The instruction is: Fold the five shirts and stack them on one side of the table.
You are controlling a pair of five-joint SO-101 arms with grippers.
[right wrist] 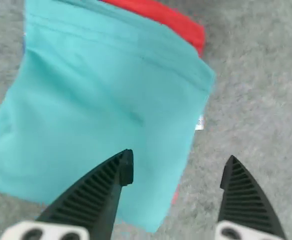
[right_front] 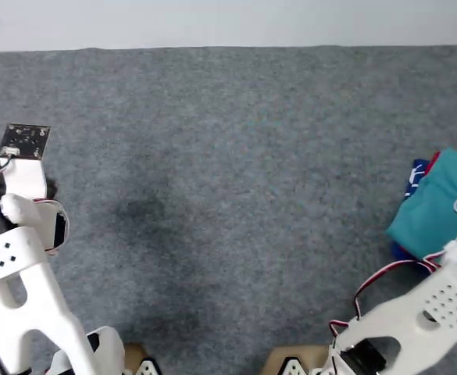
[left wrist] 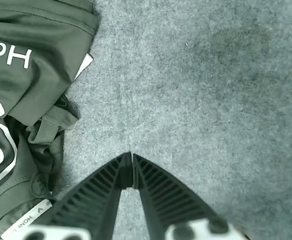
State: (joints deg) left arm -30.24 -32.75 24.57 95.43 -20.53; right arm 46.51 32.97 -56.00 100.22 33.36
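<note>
Table point(right_front: 228, 156): grey felt surface, pale wall point(right_front: 228, 23) along its far edge.
Stack: folded pile at the table's right edge, seen from the high view.
Teal shirt point(right_front: 439, 207): top of the pile, folded to a rough rectangle, lying flat; a small white label shows at one edge in the right wrist view.
Red shirt point(right_front: 433, 162): under the teal one, its far edge sticking out beyond it.
Blue garment point(right_front: 418, 173): lowest visible layer, showing along the pile's left side; some white print on it.
Right arm point(right_front: 423, 308): near-right corner, reaching over the pile.
Right gripper point(right wrist: 179, 157): fingers spread wide with nothing between them, one finger over the teal shirt point(right wrist: 101, 90), the other over bare felt just beside it. Cannot tell whether it touches the cloth.
Left arm point(right_front: 17, 258): at the table's left edge.
Left gripper point(left wrist: 132, 156): fingers pressed together tip to tip, holding nothing, over bare felt.
Dark shirt point(left wrist: 26, 65): unfolded and crumpled, dark olive with white print, lying near the left gripper but apart from it.
</note>
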